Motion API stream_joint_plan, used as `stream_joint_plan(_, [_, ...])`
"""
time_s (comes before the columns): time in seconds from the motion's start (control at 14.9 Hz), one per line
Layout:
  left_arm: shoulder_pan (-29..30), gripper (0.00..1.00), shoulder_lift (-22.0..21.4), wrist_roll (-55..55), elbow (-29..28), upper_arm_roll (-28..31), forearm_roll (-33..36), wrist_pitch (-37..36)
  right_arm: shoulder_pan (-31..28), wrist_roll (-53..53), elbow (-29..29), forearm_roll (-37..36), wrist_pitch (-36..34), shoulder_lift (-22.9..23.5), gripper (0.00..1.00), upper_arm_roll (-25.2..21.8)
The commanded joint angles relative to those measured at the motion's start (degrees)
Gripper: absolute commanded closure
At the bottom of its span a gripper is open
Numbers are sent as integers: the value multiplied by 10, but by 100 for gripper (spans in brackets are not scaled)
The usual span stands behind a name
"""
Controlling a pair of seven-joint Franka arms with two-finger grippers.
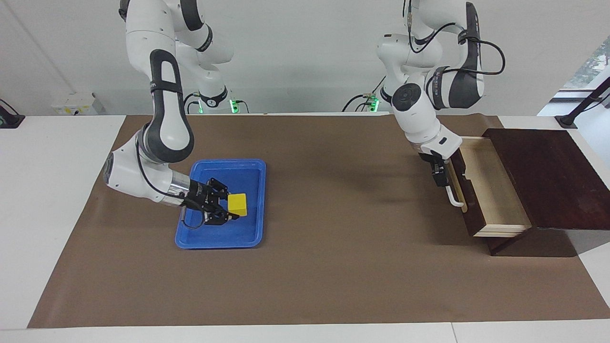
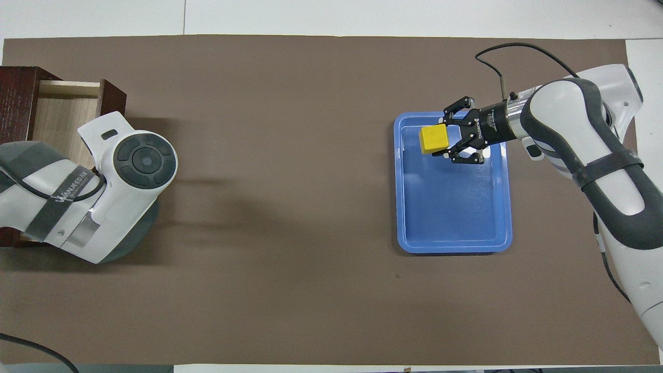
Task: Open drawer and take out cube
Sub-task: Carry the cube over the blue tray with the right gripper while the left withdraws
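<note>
Right gripper (image 1: 228,209): low over the blue tray (image 1: 248,167), fingers closed on the cube (image 1: 238,204), links splayed to the sides.
Cube: yellow, at the fingertips, over the part of the tray farther from the robots; whether its underside touches the tray floor cannot be told.
Writing, right arm: small white print on the black wrist barrel in the overhead view, too small to read.
Left gripper (image 1: 441,178): at the drawer (image 1: 493,188) front, just by the white handle (image 1: 453,195); its fingers are dark against the dark front, so whether they touch the handle cannot be told. Opened wide. In the overhead view the arm's own wrist covers it.
Drawer: pulled out, pale inside showing; the cabinet (image 1: 548,176) is cut off at the frame edge in the overhead view.
Writing, left arm: a grey strap reads roughly "WANEEDAN", partly folded.
</note>
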Motion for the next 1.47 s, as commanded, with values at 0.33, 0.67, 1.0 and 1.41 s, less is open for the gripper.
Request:
stream_joint_plan(0.33, [101,0,-7,112,-20,-4,21,83,1,-21,-8,11,54,41,100,6])
stream_joint_plan(0.67, [152,0,-4,174,-16,-4,21,107,8,-44,-27,11,68,40,100,6])
stream_joint_plan(1.0, [165,0,-3,189,-16,-5,21,112,9,-39,-37,13,70,37,100,7])
stream_joint_plan(1.41, [172,0,-2,203,-15,-7,19,119,9,-24,-33,12,59,36,0,6])
